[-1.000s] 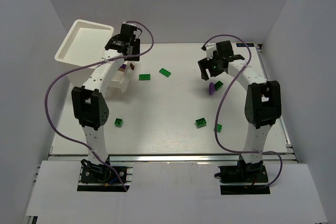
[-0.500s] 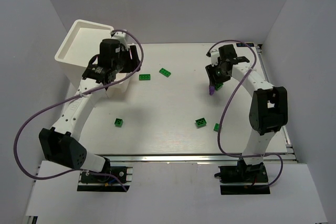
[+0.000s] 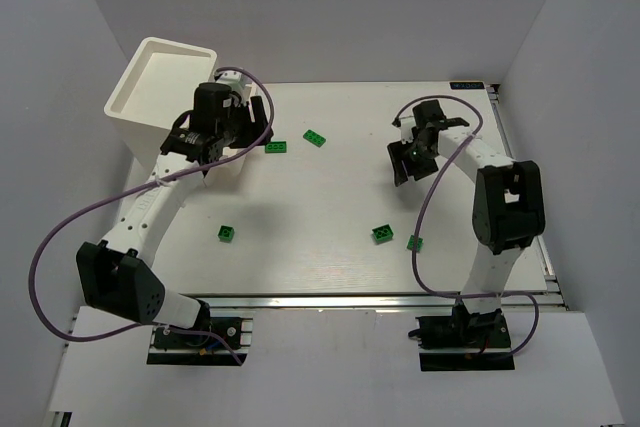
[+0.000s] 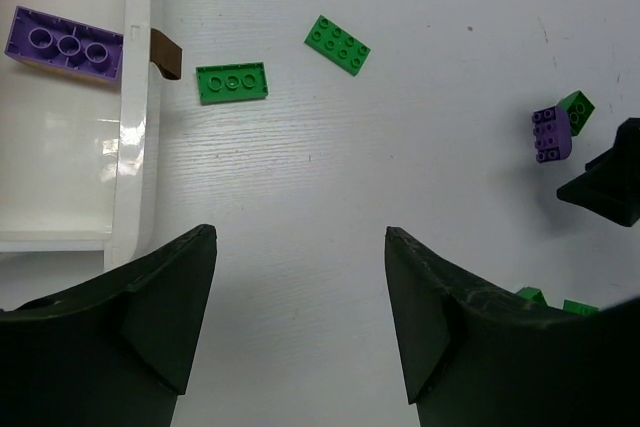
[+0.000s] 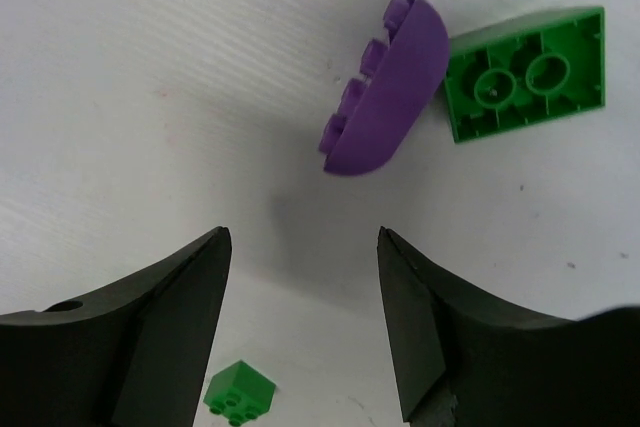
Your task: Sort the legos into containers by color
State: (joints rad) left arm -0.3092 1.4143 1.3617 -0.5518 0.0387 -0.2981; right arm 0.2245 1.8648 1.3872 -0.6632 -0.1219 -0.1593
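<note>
My left gripper (image 4: 298, 237) hangs open and empty over bare table beside the low white tray (image 4: 138, 147), which holds a purple lego (image 4: 65, 42). Two green legos (image 4: 232, 83) (image 4: 337, 44) lie just past the tray. My right gripper (image 5: 303, 237) is open too. A rounded purple lego (image 5: 390, 117) lies on the table just ahead of its fingertips, touching an upturned green lego (image 5: 525, 72). In the top view the left gripper (image 3: 250, 133) sits by the tall white bin (image 3: 160, 77). The right gripper (image 3: 408, 159) covers the purple lego.
Loose green legos lie at the near left (image 3: 228, 234), near the middle (image 3: 382, 234) and beside that one (image 3: 414, 243). A brown tab (image 4: 166, 54) sticks out of the tray rim. Grey walls close in both sides.
The left arm folded back and its wrist rose by the tray's edge. The right gripper moved nearer, over the purple lego, which stays on the table.
</note>
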